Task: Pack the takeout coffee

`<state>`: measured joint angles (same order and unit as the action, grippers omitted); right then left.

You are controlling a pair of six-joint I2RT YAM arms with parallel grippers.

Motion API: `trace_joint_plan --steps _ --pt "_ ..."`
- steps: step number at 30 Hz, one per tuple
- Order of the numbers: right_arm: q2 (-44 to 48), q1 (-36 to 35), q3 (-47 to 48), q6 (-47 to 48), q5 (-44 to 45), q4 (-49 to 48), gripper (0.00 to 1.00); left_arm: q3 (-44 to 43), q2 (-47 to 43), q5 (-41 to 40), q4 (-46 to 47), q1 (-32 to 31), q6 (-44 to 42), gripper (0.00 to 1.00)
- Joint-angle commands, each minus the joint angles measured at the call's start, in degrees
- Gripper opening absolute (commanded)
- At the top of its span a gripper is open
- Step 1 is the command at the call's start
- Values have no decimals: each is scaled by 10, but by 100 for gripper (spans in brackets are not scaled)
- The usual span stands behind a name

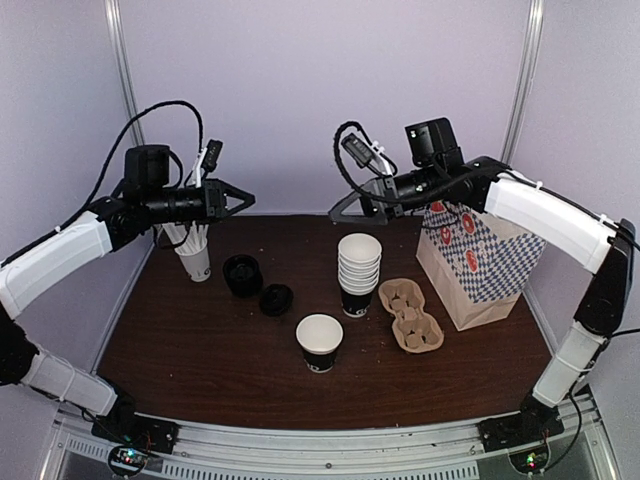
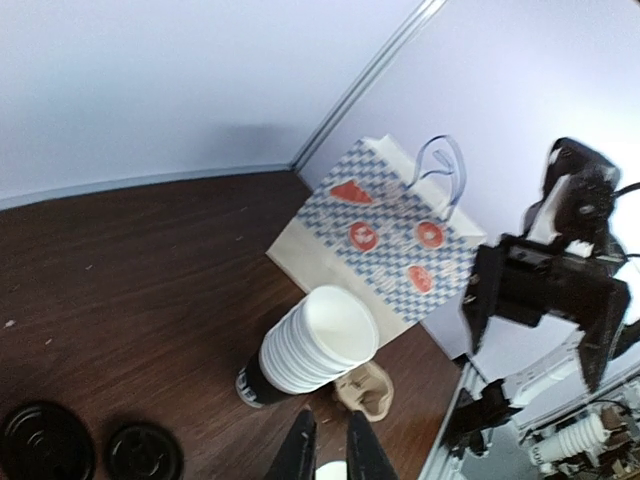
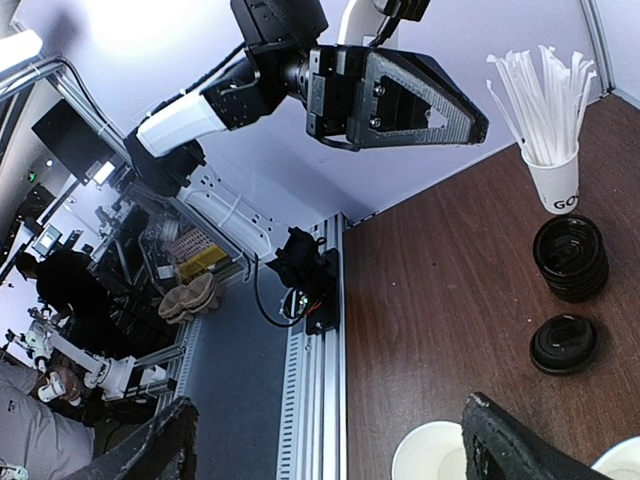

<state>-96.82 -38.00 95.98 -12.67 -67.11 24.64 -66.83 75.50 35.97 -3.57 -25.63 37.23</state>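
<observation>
Plainly risks tipping the lidless empty coffee (image 1: pixel 319 342) cup near the cup stack (image 1: pixel 358 265) if clipped: left claw (image 2: pixel 329 425) narrow, right claw (image 3: pixel 328 420) wide.

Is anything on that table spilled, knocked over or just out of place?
Nothing is spilled or tipped over. The one loose end: a single black lid lies alone on the table beside the lid stack, while the lone cup stands open, without a lid.
</observation>
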Motion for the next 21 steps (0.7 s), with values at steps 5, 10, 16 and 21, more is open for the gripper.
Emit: trace_joint_plan --steps 5,10,16,21 --pt "89 35 -21 234 68 212 89 -44 21 -121 -323 -18 -160 30" --pt "130 43 -58 345 123 298 88 -70 69 -194 -401 -61 -216 61" --pt "172 54 -95 443 191 380 88 -173 200 -225 -447 -95 -236 76" --pt "217 80 -157 461 205 386 88 -304 329 -274 -526 -100 -276 83"
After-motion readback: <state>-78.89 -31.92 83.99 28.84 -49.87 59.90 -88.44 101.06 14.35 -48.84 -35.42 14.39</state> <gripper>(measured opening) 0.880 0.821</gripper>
